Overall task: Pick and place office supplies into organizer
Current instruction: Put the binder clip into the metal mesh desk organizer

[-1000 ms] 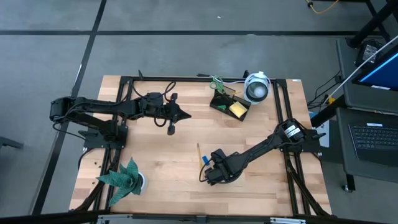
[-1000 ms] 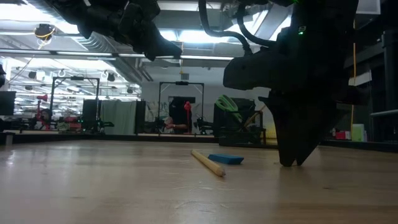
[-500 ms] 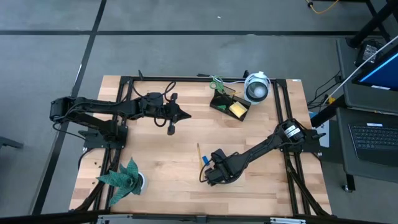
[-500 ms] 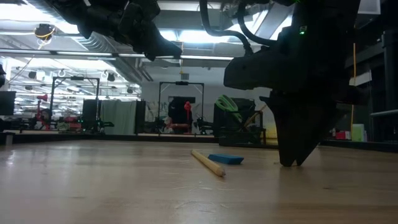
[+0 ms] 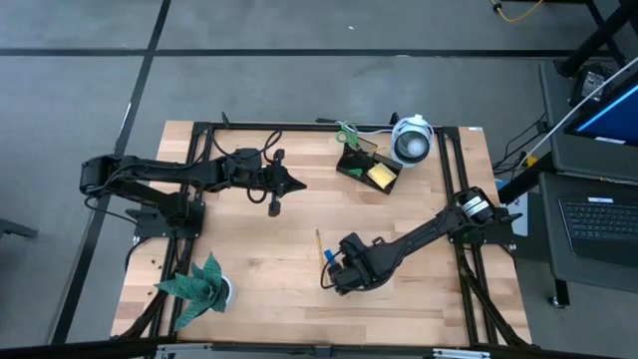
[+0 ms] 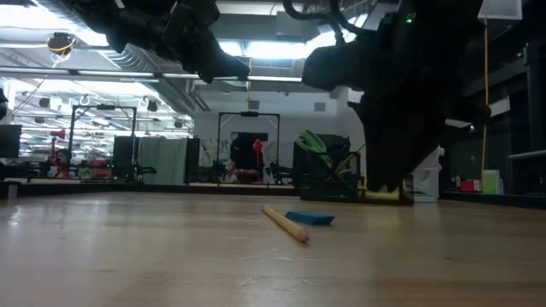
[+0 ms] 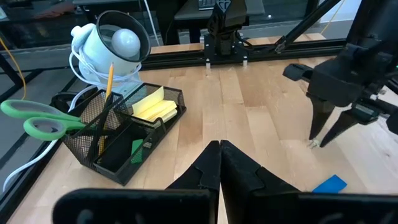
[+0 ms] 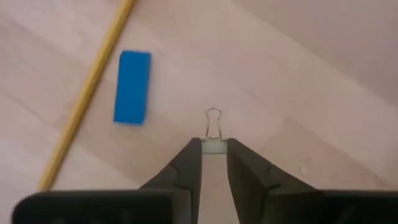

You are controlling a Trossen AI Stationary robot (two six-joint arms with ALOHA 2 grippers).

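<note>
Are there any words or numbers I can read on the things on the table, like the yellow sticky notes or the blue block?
None can be read.
Yellow sticky notes: blank.
Blue block: plain, no writing.
Pencil on the table: no print shows.
Black organizer: plain mesh, no label.
Laptop screen beside the table: too small to read.

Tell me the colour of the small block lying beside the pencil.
Blue; the small block shows best in the right wrist view.

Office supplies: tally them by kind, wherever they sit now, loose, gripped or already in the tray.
Scissors: 1
Sticky-note pad: 1
Pencils: 2
Blue block: 1
Green piece: 1
Binder clip, in the right gripper: 1
Total: 7
</note>
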